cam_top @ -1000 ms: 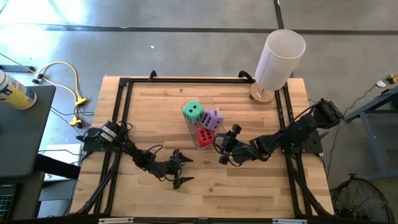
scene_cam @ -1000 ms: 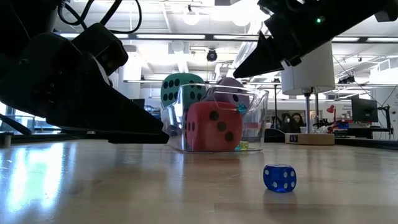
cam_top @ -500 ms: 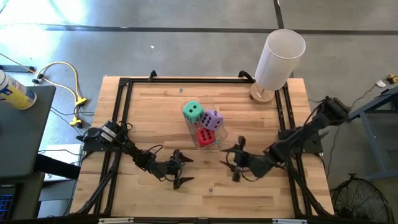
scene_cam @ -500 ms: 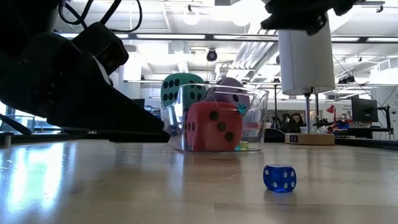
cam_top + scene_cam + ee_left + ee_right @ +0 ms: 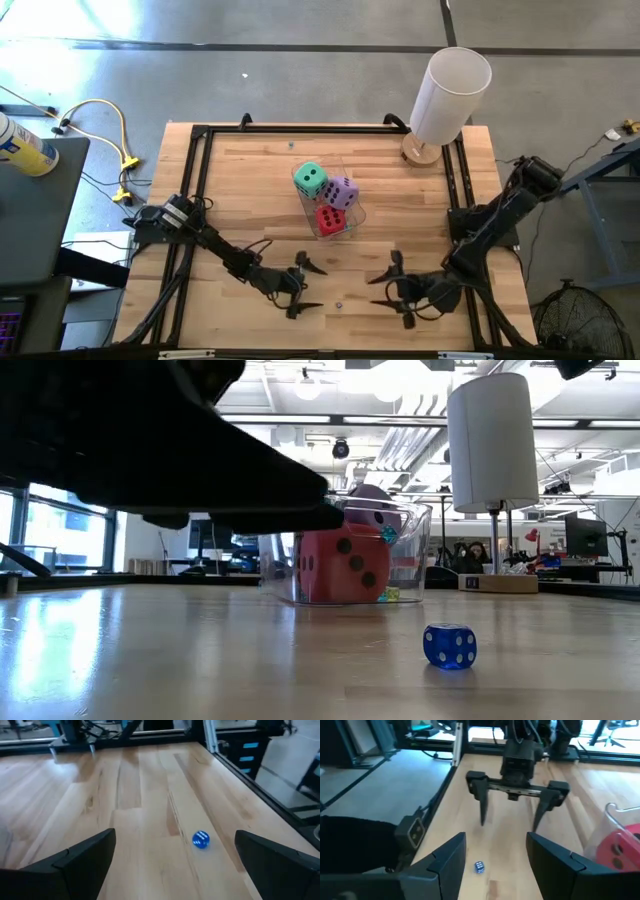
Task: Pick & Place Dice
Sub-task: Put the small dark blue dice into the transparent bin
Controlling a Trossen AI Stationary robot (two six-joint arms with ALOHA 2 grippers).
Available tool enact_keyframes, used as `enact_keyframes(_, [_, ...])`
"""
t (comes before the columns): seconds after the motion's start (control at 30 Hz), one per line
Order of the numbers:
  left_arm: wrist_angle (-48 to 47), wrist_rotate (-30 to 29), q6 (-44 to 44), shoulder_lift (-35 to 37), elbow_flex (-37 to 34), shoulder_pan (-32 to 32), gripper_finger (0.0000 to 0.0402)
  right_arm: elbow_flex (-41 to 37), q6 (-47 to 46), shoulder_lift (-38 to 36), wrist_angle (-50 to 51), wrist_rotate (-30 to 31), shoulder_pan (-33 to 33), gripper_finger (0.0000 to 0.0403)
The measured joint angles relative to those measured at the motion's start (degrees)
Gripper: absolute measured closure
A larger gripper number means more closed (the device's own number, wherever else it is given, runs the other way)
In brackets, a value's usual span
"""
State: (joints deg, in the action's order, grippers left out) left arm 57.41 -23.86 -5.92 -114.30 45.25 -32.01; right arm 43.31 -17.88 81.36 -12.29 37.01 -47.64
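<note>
Looking down on the worktop, found the left pincer (image 5: 320, 287) in the lower centre of the frame, released, jaws at full spread, nothing between them. Found the right pincer (image 5: 385, 292) just right of it, lower centre-right, jaws part-way apart and also empty. Noted a small blue die (image 5: 338, 304) lying on bare wood between the two, touched by neither. Logged the green die (image 5: 310, 179), purple die (image 5: 341, 192) and red die (image 5: 330, 220) in the clear bin (image 5: 360, 212) at mid-frame; saw no pink die anywhere.

Judged the step in hand to be an approach to the blue die, probably by the left pincer, whose wrist view showed it ahead and right of centre. Advised: centre it between the fingers first, descend until the tips nearly graze the wood, close slowly, since so small and hard a cube would likely skid or flip. Advised keeping the right arm clear.

Against the frame a second before: right pincer gone from beside the bin down to the lower edge; left pincer shifted rightward; green die now hidden in the low view.
</note>
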Motion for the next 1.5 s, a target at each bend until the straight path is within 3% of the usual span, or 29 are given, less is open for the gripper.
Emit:
enact_keyframes(0.13, [-3.9, -0.3, 1.4, 0.0, 2.8, 0.8, 0.0002, 0.0, -0.1, 0.0, 0.0, -0.6, -1.6, 0.0204])
enact_keyframes(0.33, [-7.6, 4.3, 1.3, 0.0, 4.7, 1.7, 0.0002, 0.0, 0.1, 0.1, -1.8, -1.3, -4.1, 0.0204])
enact_keyframes(0.63, [-9.0, -5.4, -1.4, 0.0, 6.5, -3.2, 0.0003, 0.0, 1.2, 2.9, -11.1, -2.9, -7.6, 0.0204])
enact_keyframes(0.87, [-10.9, -7.3, -4.5, -1.1, 9.6, -5.3, 0.0003, -0.1, 1.1, 5.7, -16.7, -2.9, -10.2, 0.0204])
enact_keyframes(1.0, [-12.9, -6.0, -12.3, -2.0, 10.0, -4.2, 0.0003, -0.1, 1.3, 7.1, -20.1, -3.0, -11.6, 0.0204])
enact_keyframes(1.2, [-13.3, -3.3, -11.2, -6.2, 11.0, -3.2, 0.0002, -0.1, 1.6, 7.1, -20.8, -2.9, -12.4, 0.0204])
enact_keyframes(1.5, [-8.6, -3.7, -9.8, -13.2, 14.1, -2.5, 0.0003, -0.1, 7.4, 7.1, -21.0, -2.7, -12.0, 0.0204])
